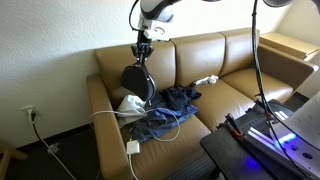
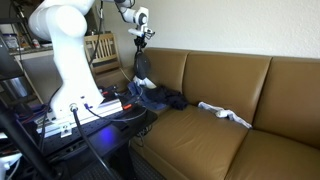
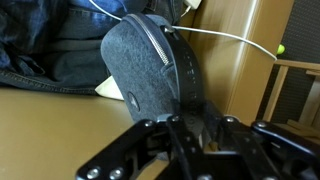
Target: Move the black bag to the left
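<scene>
Pincer (image 3: 192, 120) clamped on end (image 3: 186, 78) of oval, felt-textured black bag (image 3: 135, 65), metal zipper (image 3: 152, 42), above tan leather couch (image 1: 198, 55)

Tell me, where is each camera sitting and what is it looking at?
An exterior view: in front of the couch, facing it; the arm reaches down holding the black bag.
An exterior view: beside the big white arm, looking along the couch.
Wrist view: on the wrist, looking past the jaws at the black bag.
Shared: both exterior views show the black bag and blue clothes.
</scene>
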### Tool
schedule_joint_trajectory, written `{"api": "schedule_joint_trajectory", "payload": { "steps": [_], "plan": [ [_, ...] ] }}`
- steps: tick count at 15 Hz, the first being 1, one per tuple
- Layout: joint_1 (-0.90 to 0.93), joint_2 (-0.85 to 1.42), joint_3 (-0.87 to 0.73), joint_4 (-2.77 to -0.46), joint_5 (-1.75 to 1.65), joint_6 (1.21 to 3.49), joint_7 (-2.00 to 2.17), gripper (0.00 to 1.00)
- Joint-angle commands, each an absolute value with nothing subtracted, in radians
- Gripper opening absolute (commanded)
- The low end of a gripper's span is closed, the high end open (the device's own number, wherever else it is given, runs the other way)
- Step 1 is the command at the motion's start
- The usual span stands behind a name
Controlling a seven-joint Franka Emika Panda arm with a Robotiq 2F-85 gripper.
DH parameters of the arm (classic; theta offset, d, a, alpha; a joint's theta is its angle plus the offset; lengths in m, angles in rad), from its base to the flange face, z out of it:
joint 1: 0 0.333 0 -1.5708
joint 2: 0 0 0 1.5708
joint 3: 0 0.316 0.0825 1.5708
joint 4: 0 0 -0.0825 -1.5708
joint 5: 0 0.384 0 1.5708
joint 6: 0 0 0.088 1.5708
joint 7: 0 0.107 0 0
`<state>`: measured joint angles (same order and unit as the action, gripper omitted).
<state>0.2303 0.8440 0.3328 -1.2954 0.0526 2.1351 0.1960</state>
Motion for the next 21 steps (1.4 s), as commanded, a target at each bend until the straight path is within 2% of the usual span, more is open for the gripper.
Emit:
{"api": "schedule_joint_trajectory", "payload": {
  "steps": [1, 2, 3, 8, 10, 12, 15, 19, 21],
  "plan": [
    [0.203, 0.714, 0.346, -1.503, 0.052, 2.211, 0.154, 0.07],
    [0.244, 0.704, 0.293, -1.512, 0.088, 2.205, 0.137, 0.53],
    [0.25, 0.698, 0.288, -1.529, 0.088, 2.195, 0.137, 0.54],
    [0.276, 0.67, 0.257, -1.581, 0.091, 2.217, 0.166, 0.88],
    [0.343, 0.8, 0.209, -1.46, 0.056, 2.249, 0.252, 0.99],
    [0.403, 0.906, 0.146, -1.346, 0.012, 2.251, 0.336, 1.0],
    [0.442, 0.95, 0.033, -1.27, -0.054, 2.227, 0.462, 1.0],
    [0.43, 0.921, -0.075, -1.247, -0.077, 2.212, 0.616, 1.0],
    [0.392, 0.869, -0.07, -1.26, -0.04, 2.17, 0.651, 1.0]
  ]
}}
